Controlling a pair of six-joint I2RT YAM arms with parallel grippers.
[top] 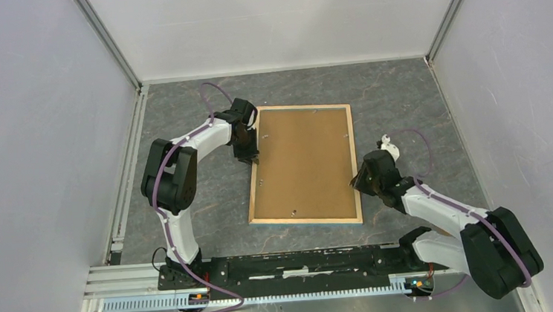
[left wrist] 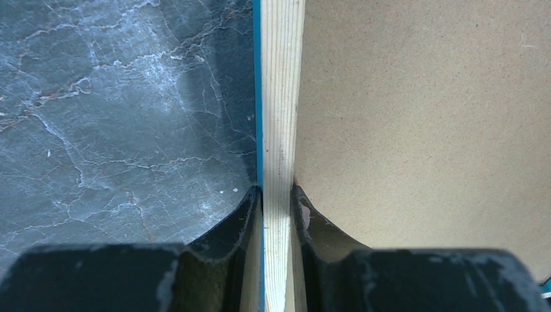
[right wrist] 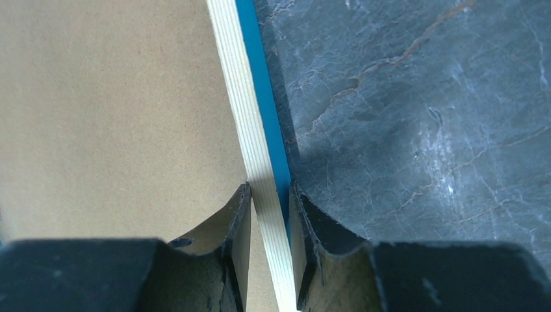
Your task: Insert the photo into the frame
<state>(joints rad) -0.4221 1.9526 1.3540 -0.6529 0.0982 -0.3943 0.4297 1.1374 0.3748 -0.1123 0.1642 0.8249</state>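
Overhead and wrist views of my two arms at work on the dark marbled table (top: 419,115). The frame (top: 305,219) lies flat near the table's middle, back side up, its long sides running away from my bases. A light wood rim borders the brown backing board (top: 305,161) that fills its opening, and a thin blue edge shows along the outside. My left pincer (left wrist: 277,195) meets the frame's left long side, in the half farther from my bases. It is closed to a narrow gap on the rim, with one finger (left wrist: 243,214) on the blue outer edge and the other against the inner edge, over the board. My right pincer (right wrist: 269,192) meets the right long side, nearer my bases. It straddles the rim the same way, narrowed until both fingertips appear to touch it, the inner one (right wrist: 237,208) over the board and the outer one on the blue edge beside the table. The frame thus lies between my two pincers, held at opposite long sides.
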